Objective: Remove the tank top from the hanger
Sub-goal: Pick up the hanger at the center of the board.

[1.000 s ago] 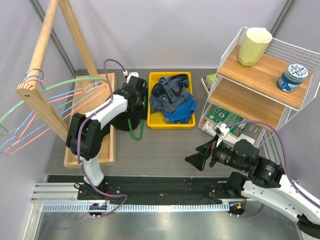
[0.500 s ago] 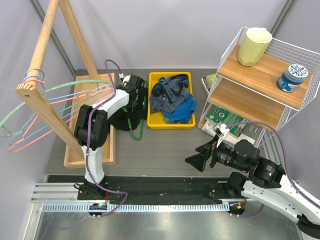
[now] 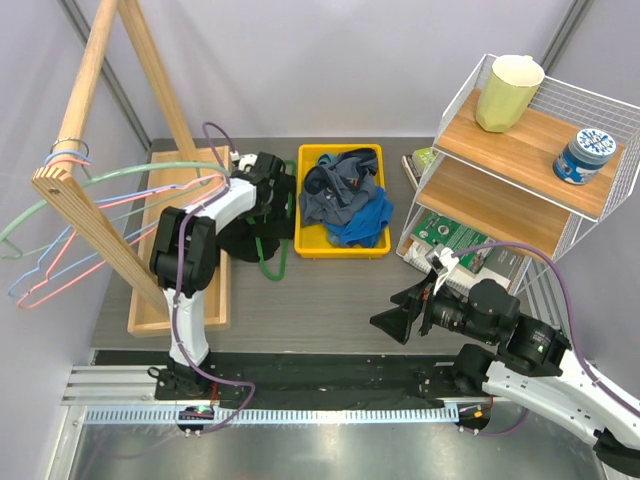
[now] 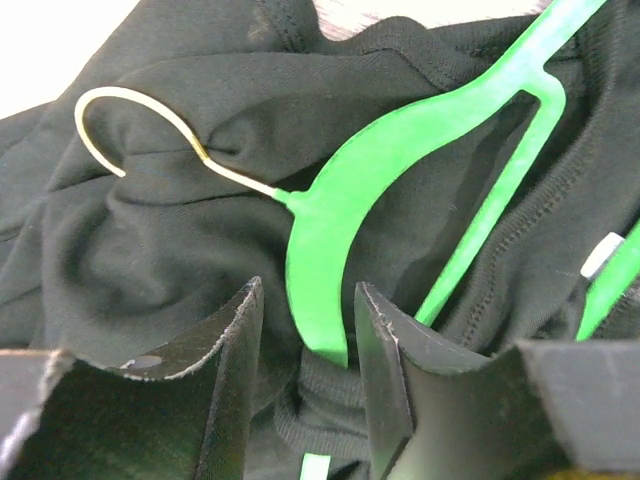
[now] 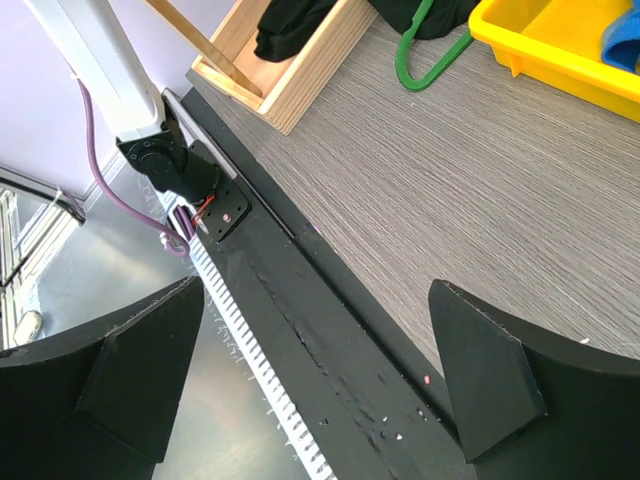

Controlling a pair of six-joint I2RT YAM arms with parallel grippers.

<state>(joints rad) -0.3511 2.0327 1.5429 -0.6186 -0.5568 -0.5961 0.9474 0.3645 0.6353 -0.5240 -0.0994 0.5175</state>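
Note:
The black tank top [image 3: 238, 240] lies crumpled on the table against the wooden rack base, still on its green hanger [image 3: 272, 262]. My left gripper [image 3: 263, 203] points down into it. In the left wrist view the jaws stand apart around the end of the green hanger's [image 4: 340, 200] arm and a rolled fold of the tank top [image 4: 180, 250]. Neither is pinched by the left gripper [image 4: 308, 290]. The hanger's metal hook [image 4: 140, 100] rests on the cloth. My right gripper [image 3: 392, 318] hovers wide open and empty over the front part of the table.
A yellow bin [image 3: 340, 252] of blue and grey clothes sits right of the tank top. The wooden rack [image 3: 90, 215] with several wire hangers stands on its base [image 3: 180, 300] at left. A wire shelf [image 3: 520, 150] with cup [image 3: 510, 92] and tin [image 3: 588, 155] stands at right.
The left arm's elbow has swung up and back toward the rack, with the gripper staying at the tank top. The wire hangers on the rack have swayed. The right arm is still.

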